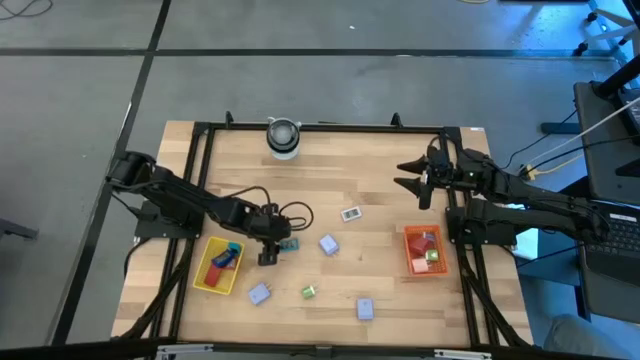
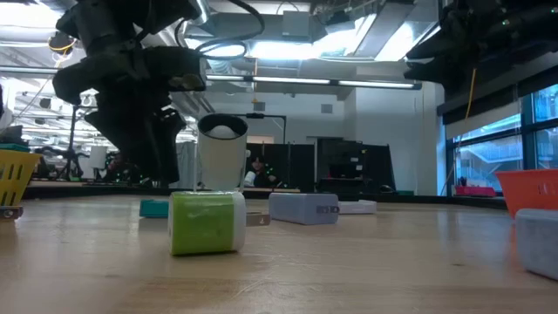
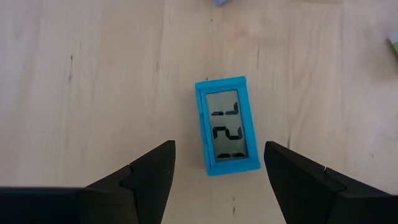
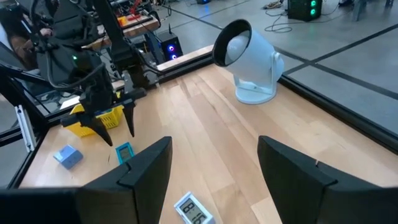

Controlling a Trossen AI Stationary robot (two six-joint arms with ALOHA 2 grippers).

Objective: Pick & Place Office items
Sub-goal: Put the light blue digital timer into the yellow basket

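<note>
Left end effector: lowered over the wooden surface near its front left part, fingers spread wide and holding nothing; the teal clock block lies flat on the wood between and just ahead of the fingertips, not touching them, its grey display facing up.

Right end effector: raised above the right rear part of the surface, fingers wide apart, empty, pointing toward the middle.

Yellow tray: front left, just beside the left end effector; holds a red item and a blue item.

Red tray: right side, in front of the right arm; holds a red block and a bright green block.

Loose office items on the wood:
- white clock block, near the middle, display up;
- lavender block, just in front of the white one;
- lavender block, front left, near the yellow tray;
- bright green block, front centre; in the low view it stands near the camera;
- lavender block, front, right of the green one.

Round grey-white cylinder: at the rear edge, left of centre, well apart from all the items.
</note>
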